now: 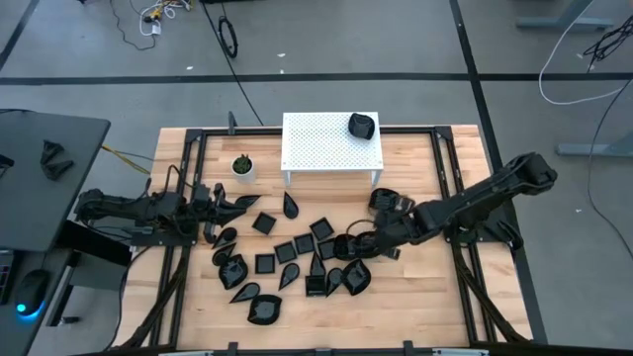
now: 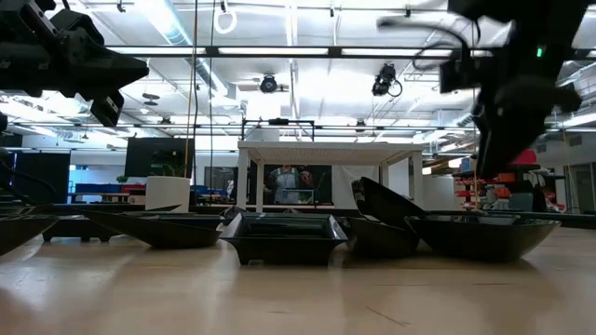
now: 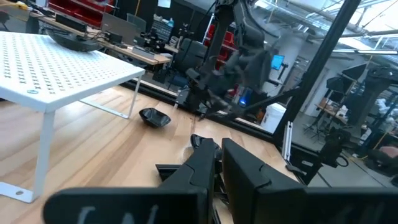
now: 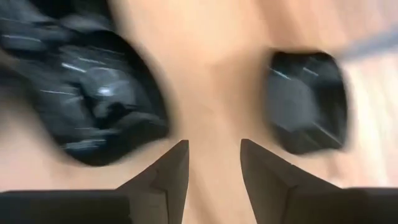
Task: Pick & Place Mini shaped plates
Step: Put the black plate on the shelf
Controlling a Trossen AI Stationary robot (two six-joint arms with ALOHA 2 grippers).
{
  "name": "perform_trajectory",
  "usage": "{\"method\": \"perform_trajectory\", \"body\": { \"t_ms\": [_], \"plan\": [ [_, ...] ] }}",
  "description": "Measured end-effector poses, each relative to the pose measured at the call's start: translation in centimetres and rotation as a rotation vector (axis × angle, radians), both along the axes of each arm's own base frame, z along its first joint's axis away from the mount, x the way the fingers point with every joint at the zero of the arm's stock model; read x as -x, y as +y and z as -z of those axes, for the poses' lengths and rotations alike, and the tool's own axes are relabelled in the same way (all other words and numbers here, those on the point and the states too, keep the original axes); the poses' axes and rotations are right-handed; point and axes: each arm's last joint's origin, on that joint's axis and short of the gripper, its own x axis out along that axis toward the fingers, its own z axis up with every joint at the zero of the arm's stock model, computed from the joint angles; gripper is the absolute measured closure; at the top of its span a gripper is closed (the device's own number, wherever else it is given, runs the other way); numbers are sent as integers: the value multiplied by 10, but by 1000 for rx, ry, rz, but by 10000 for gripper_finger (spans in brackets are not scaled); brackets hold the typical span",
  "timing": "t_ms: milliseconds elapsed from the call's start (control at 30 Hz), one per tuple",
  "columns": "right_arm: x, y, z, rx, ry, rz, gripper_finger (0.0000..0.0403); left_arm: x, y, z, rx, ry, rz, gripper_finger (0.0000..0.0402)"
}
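Note:
Several small glossy black plates (image 1: 297,252) lie scattered on the wooden table in front of a white perforated stand (image 1: 326,148). One more plate (image 1: 362,126) rests on the stand's top, at its far right corner. My right gripper (image 4: 213,146) hangs open, pointing steeply down over bare wood. It stands between a rounded plate (image 4: 93,93) and a squarish plate (image 4: 308,102) and touches neither. In the high view it (image 1: 358,244) is over the right part of the cluster. My left gripper (image 1: 247,202) waits level at the table's left, shut and empty.
A small white pot with a green plant (image 1: 242,166) stands left of the stand. Black frame rails (image 1: 445,168) run along the table's sides. Bare wood (image 1: 415,307) lies toward the near right corner. A plate (image 3: 154,117) sits just in front of the stand's right end.

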Motion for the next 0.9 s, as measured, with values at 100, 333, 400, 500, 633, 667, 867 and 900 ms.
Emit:
{"method": "perform_trajectory", "body": {
  "t_ms": [100, 333, 400, 500, 633, 667, 867, 900],
  "plan": [
    [6, -8, 13, 8, 19, 35, 254, 0, 0, 0, -1, 1, 0, 365],
    [-20, -6, 18, -32, -265, -97, 254, 0, -2, -4, 54, -39, 64, 365],
    [-33, -7, 11, -25, -392, -149, 254, 2, -1, -13, 7, -131, 34, 365],
    [-51, -9, -5, -2, -610, -209, 254, 3, -1, -22, -48, -222, 26, 365],
    [-67, -11, -29, 90, -860, -311, 254, 3, -8, -35, -125, -362, 138, 365],
    [-69, -11, -35, 117, -905, -342, 254, 1, -10, -37, -141, -376, 150, 365],
    [-73, -10, -47, 203, -997, -453, 254, -28, -27, -38, -173, -147, 47, 387],
    [-73, -10, -46, 206, -992, -456, 254, -35, -31, -40, -176, -86, 12, 392]
  ]
}}
